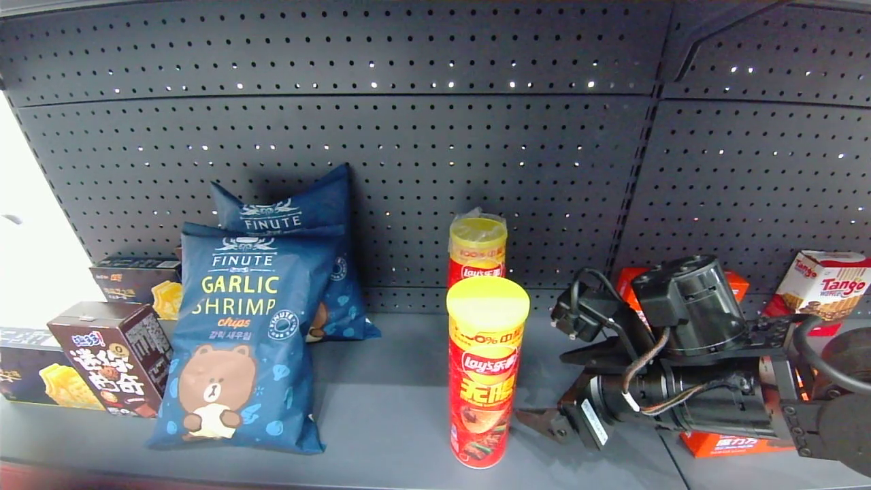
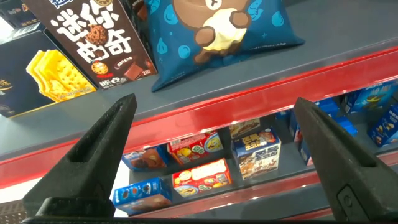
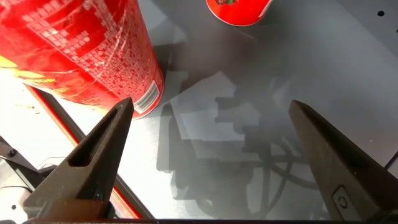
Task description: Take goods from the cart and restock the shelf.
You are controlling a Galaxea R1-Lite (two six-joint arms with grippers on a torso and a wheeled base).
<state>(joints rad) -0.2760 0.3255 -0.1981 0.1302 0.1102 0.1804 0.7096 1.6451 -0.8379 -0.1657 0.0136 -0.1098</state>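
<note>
Two red crisp cans with yellow lids stand on the grey shelf (image 1: 401, 401), the front can (image 1: 484, 371) ahead of the rear can (image 1: 477, 250). My right gripper (image 1: 559, 389) hovers low over the shelf just right of the front can, open and holding nothing. In the right wrist view the front can (image 3: 81, 50) stands beside one finger (image 3: 99, 162) of the right gripper (image 3: 211, 106), and the rear can (image 3: 239, 9) is farther off. My left gripper (image 2: 216, 102) is open and empty in front of the shelf's red edge (image 2: 205, 109), near the blue chip bag (image 2: 217, 31).
Two blue chip bags (image 1: 245, 340) lean at the left, with a brown cookie box (image 1: 112, 357) and dark wafer boxes (image 1: 41, 374) beside them. Orange boxes (image 1: 721, 442) and a white wafer box (image 1: 827, 282) sit behind my right arm. A lower shelf holds small boxes (image 2: 199, 177).
</note>
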